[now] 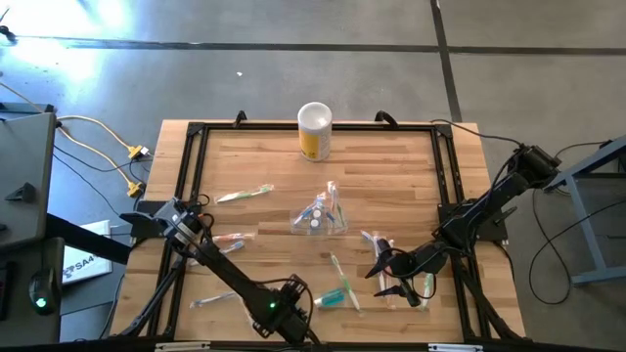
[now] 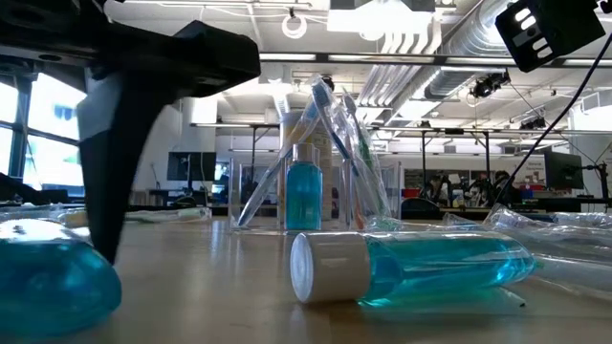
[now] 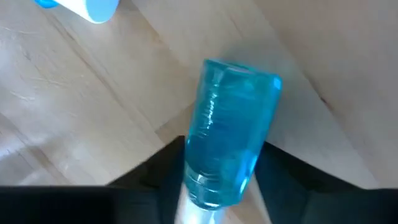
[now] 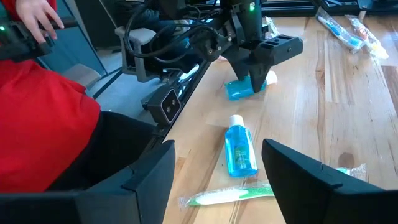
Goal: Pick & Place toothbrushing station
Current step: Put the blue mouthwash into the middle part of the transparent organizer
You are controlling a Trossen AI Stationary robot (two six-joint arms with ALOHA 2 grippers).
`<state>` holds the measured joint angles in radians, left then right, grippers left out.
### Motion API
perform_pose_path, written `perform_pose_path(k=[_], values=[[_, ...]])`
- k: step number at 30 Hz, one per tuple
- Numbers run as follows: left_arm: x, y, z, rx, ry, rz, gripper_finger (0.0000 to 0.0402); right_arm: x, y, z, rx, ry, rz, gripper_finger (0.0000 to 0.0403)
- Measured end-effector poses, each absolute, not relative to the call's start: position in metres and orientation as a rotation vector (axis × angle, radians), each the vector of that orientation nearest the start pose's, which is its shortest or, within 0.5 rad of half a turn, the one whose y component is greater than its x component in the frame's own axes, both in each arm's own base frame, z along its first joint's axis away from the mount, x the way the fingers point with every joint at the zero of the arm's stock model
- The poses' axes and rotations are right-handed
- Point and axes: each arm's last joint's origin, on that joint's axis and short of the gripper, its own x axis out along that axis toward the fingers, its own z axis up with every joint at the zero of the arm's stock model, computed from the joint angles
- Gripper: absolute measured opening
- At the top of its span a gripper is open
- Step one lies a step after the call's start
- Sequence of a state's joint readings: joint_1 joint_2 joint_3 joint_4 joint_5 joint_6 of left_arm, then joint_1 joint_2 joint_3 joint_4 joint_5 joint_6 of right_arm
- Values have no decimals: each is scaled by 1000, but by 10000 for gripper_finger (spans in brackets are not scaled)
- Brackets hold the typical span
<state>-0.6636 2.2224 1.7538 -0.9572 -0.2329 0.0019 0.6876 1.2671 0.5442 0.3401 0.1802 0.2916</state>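
Starting wide with the wooden surface point(image 1: 391, 166): framed in black rail, scattered with wrapped toothbrushes. Holding the middle of it, the clear holder point(image 1: 321, 217), upright, brushes and small tubes already standing in it. Well apart at the far edge, a yellow canister point(image 1: 315, 130), not part of the set.

Down to the left arm point(image 1: 235, 284), stretched along the near edge toward the middle. Left jaws down on a teal tube point(image 3: 233, 130) lying flat near the near edge, closing on it from both sides, not yet clamped. Long axis running straight out ahead between the jaws, cap end tucked back toward the wrist, blue body sticking out. From there, the holder lies farther in toward the centre, near but not touching. Judged the next call: lift, carry inward, tip the tube upright for the drop.

Over to the right arm point(image 1: 469, 220), waiting by the near-right corner. Right jaws spread wide, nothing between them. Nearer to the second tube point(image 4: 240, 149), lying flat just ahead beside a wrapped green toothbrush point(image 4: 227, 196).

Now what only some views give. From the left wrist: the closing grip, hidden from above. From the right wrist: a person's red sleeve point(image 4: 43, 118) beside the surface, unseen overhead. From the low camera: the second tube's white cap, and the holder rising behind it.
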Motion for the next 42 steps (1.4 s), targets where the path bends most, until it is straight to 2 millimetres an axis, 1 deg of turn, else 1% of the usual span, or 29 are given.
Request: perform_pose_path(k=[4,6,10,12,14,17,20,22,24,27,30,33,38,42], values=[[353,-267,161,612,1268,-337,81,199,157,202,120,420,444,233],[356,-266,161,613,1242,-313,49,199,157,202,120,420,444,233],[355,-263,165,609,1256,-309,48,199,157,202,120,421,444,233],[354,-264,172,622,1270,-315,48,199,157,202,120,421,444,233],[356,-266,187,649,1250,-291,48,199,157,202,124,421,443,233],[360,-269,221,682,1166,-222,48,199,157,202,136,423,436,233],[368,-272,255,687,1022,-112,48,200,157,202,136,421,430,233],[374,-277,283,613,882,-27,48,200,157,202,136,421,430,233],[381,-281,309,485,738,26,48,200,157,202,136,420,430,233],[392,-288,339,302,503,75,48,200,157,203,118,409,435,233],[401,-295,358,226,317,76,48,201,158,207,118,361,447,233],[404,-298,373,207,193,67,48,202,160,216,119,268,475,233],[408,-297,384,207,90,70,48,199,168,235,48,49,533,233],[413,-291,387,198,68,87,48,194,173,248,-103,-134,535,230]])
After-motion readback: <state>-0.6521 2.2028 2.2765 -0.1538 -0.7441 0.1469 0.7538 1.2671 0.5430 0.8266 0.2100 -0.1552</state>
